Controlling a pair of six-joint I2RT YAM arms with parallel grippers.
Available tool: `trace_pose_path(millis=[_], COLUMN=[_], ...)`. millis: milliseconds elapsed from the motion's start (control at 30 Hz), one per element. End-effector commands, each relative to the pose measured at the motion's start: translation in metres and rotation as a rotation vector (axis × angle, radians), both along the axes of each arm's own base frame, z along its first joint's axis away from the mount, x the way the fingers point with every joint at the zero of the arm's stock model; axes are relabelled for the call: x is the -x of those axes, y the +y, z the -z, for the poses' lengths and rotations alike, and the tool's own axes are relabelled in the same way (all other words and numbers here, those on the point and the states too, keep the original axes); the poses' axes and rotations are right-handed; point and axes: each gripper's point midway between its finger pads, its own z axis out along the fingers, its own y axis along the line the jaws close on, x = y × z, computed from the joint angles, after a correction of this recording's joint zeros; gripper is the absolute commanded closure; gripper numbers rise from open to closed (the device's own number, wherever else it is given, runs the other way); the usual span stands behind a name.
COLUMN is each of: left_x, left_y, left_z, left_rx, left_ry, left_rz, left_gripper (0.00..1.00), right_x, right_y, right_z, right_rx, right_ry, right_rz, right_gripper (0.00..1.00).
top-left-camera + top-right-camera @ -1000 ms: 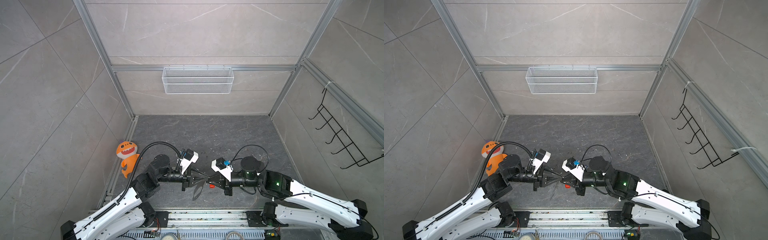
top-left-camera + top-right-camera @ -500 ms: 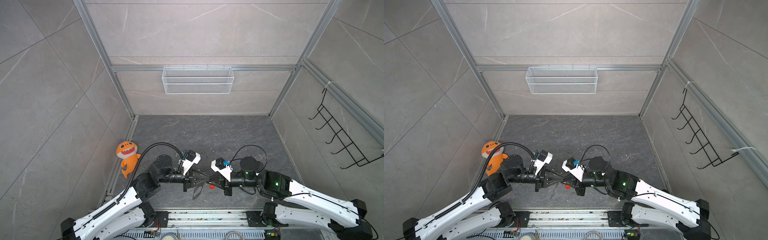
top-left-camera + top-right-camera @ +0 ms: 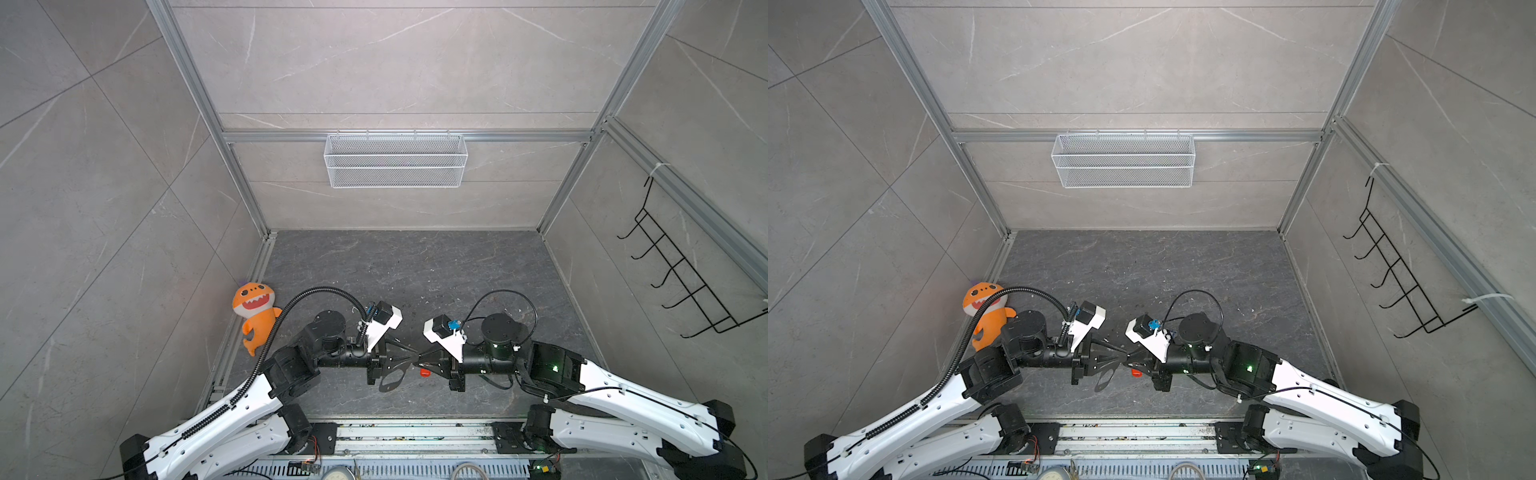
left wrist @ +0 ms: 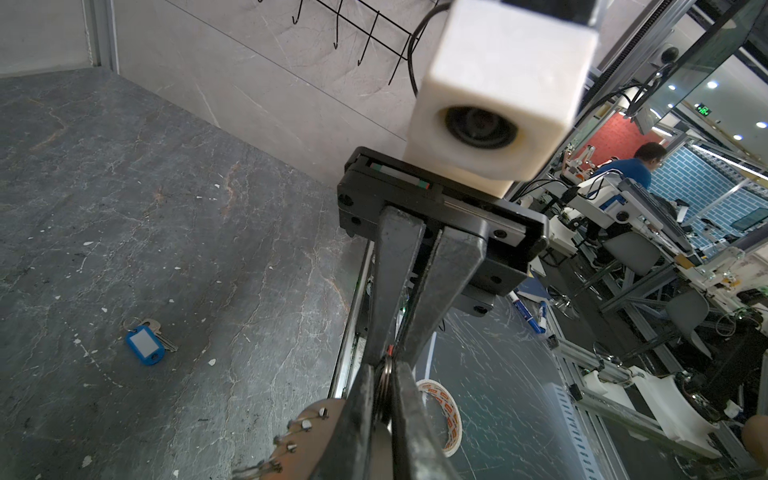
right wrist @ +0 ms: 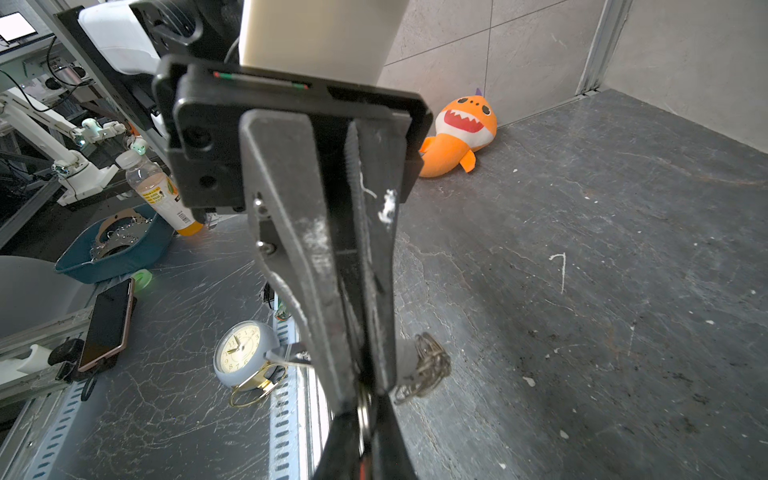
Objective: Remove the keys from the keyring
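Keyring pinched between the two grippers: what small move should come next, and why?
Probably ease the right gripper slightly away from the left gripper, working the keyring open. Both are shut on it tip to tip, the red-tagged key hangs there, and the blue-tagged key already lies on the table.

White arm links (image 3: pixel 216 419), black joints (image 3: pixel 328 332), dark fingers (image 4: pixel 440 286), ribbed black cable (image 3: pixel 320 291)

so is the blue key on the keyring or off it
Off: the blue key lies alone on the table, apart from the keyring gripped in the left end effector.
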Motion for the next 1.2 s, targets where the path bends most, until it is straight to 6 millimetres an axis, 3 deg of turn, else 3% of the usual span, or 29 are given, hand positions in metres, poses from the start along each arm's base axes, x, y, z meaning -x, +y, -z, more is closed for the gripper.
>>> trace_pose_path(millis=[0, 67, 267, 400, 500, 733, 967, 1167], left_x=[0.009, 0.009, 0.001, -0.005, -0.008, -0.009, 0.001, -0.017], left_y=[-0.003, -0.004, 0.001, 0.014, 0.024, 0.034, 0.034, 0.032], left_z=[-0.007, -0.007, -0.017, -0.033, -0.045, -0.064, -0.073, -0.074], left_rx=[0.004, 0.001, 0.043, 0.110, 0.149, 0.217, 0.260, 0.225], left_ry=[-0.025, -0.028, -0.064, -0.125, -0.162, -0.194, -0.222, -0.178], left_rz=[0.047, 0.040, -0.026, -0.114, -0.165, -0.207, -0.159, -0.249], left_gripper=[0.93, 1.00, 1.00, 1.00, 1.00, 1.00, 1.00, 1.00], right_x=[-0.010, -0.010, -0.011, -0.008, -0.007, -0.007, -0.023, -0.034], right_y=[0.002, 0.003, 0.004, 0.001, -0.004, -0.017, -0.031, -0.031], right_z=[-0.027, -0.029, -0.030, -0.030, -0.029, -0.034, -0.051, -0.041], right_rx=[-0.098, -0.103, -0.110, -0.113, -0.112, -0.152, -0.240, -0.170], right_ry=[-0.042, -0.042, -0.032, -0.020, -0.019, -0.017, -0.021, -0.013], right_rz=[0.039, 0.040, 0.043, 0.042, 0.051, 0.094, 0.229, 0.286], right_gripper=[1.00, 1.00, 0.99, 0.65, 0.54, 0.50, 0.48, 0.47])
